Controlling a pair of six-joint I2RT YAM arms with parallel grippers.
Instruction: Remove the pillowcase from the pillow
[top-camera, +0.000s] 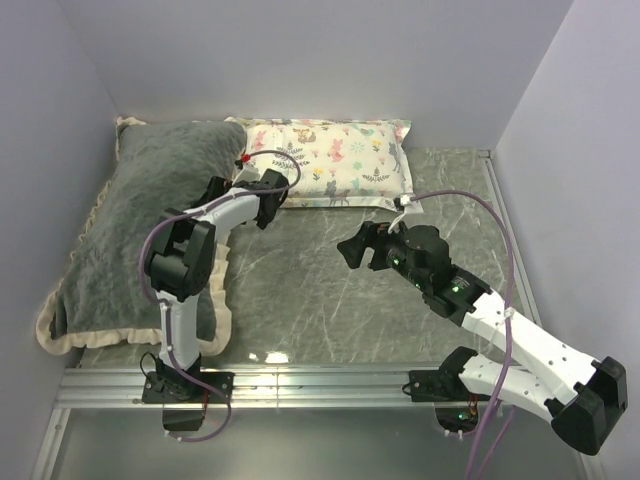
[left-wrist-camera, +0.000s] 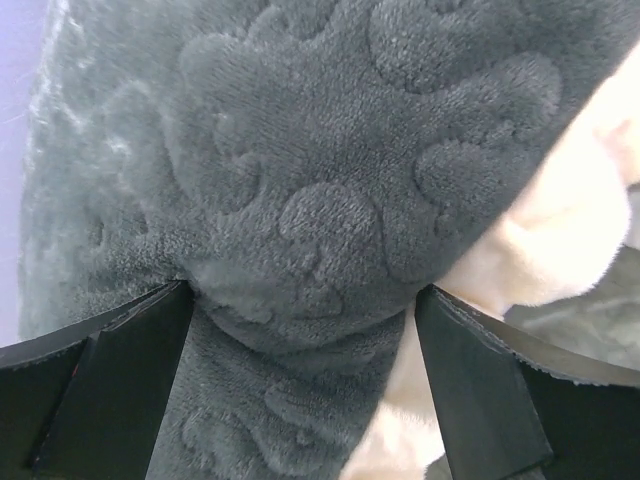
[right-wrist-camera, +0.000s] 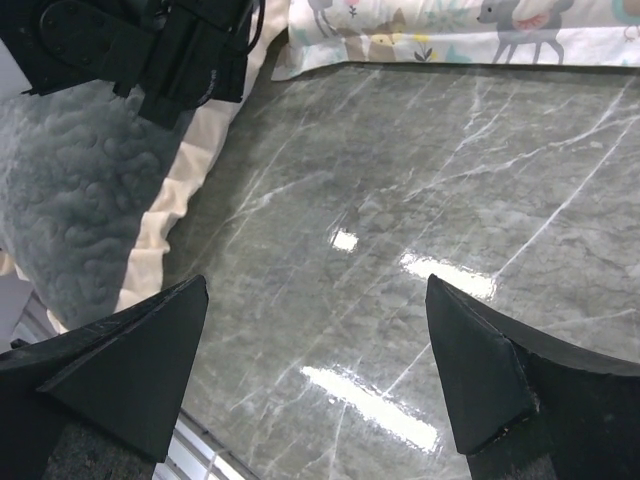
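Pillowcase lies plump along the left side of the table, grey face up. Left gripper at its far right edge, jaws apart, straddling a grey plush bulge. Right gripper over bare marble mid-table, jaws apart, empty.

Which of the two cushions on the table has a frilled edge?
The dark grey plush cushion at left; the animal-print pillow has a flat border instead.

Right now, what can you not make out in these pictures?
- pillow: all views, wholly covered by the grey pillowcase.
- pillowcase opening: top view, possibly under the left arm; not seen.
- printed pillow: right wrist view, cut by top edge.
- left fingers: left wrist view, contact with plush unclear.
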